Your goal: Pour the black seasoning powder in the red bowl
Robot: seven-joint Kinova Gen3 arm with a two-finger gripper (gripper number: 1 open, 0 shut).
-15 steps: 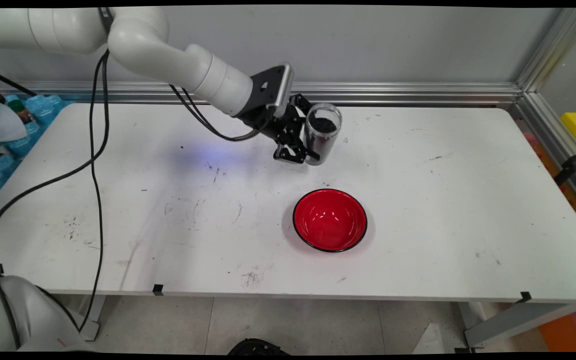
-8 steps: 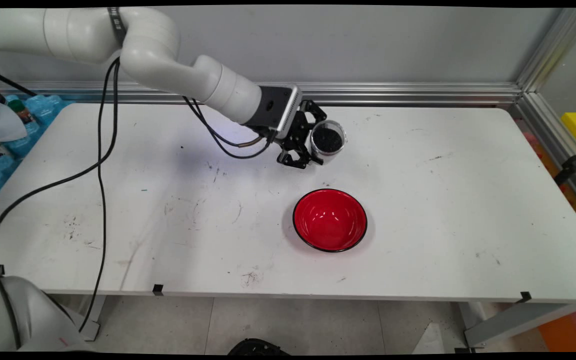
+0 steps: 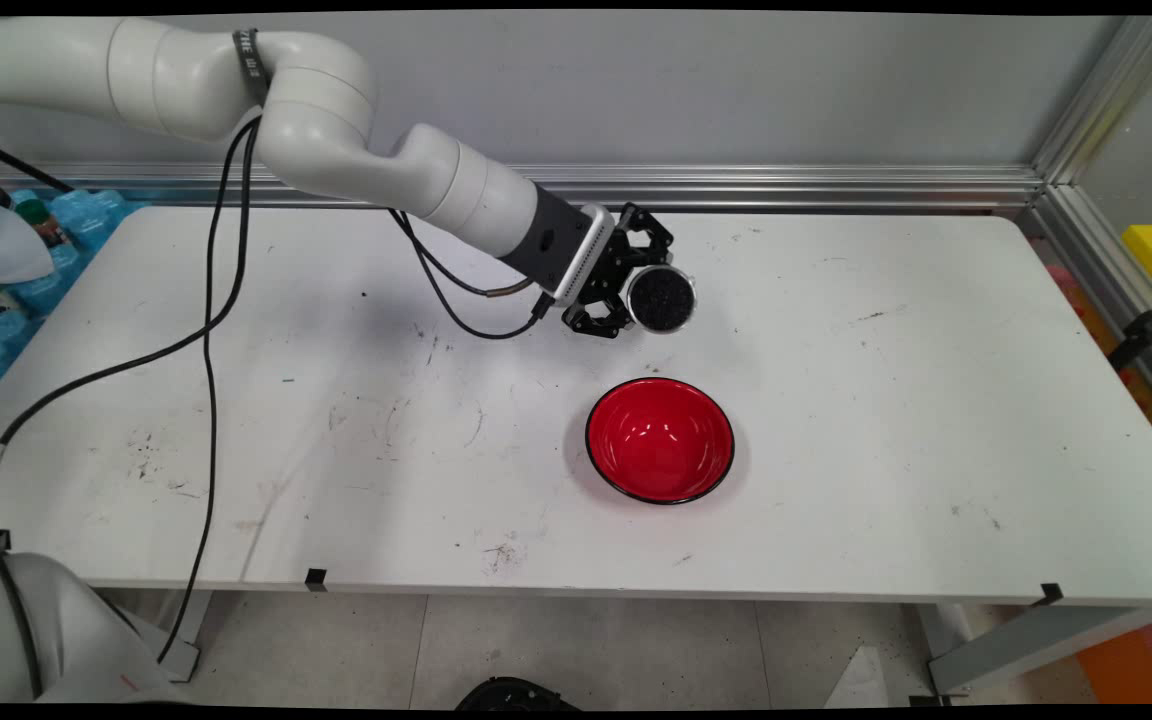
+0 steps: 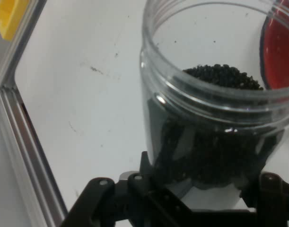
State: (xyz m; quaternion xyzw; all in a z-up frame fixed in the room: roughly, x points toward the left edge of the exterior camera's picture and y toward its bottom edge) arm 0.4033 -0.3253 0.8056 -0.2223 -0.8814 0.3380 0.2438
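My gripper (image 3: pixel 641 300) is shut on a clear plastic jar (image 3: pixel 662 298) partly filled with small black grains (image 3: pixel 661 296). The jar is tipped so its open mouth faces the camera in the main view. It hangs above the table behind a red bowl (image 3: pixel 660 440) with a black rim, which holds nothing. In the hand view the jar (image 4: pixel 215 109) fills most of the picture, the grains (image 4: pixel 224 78) heaped inside it, and the red bowl (image 4: pixel 279 52) shows at the right edge. The gripper (image 4: pixel 196 198) closes around the jar's lower part.
The white table (image 3: pixel 886 400) carries scuff marks. An aluminium rail (image 3: pixel 786 185) runs along its back edge and down the right side. Black cables (image 3: pixel 206 330) hang from the arm over the table's left part. Blue packets and bottles (image 3: pixel 6 260) lie off the left edge.
The gripper has carried the jar a little right and down toward the bowl and tilted it from nearly upright until its mouth faces the camera.
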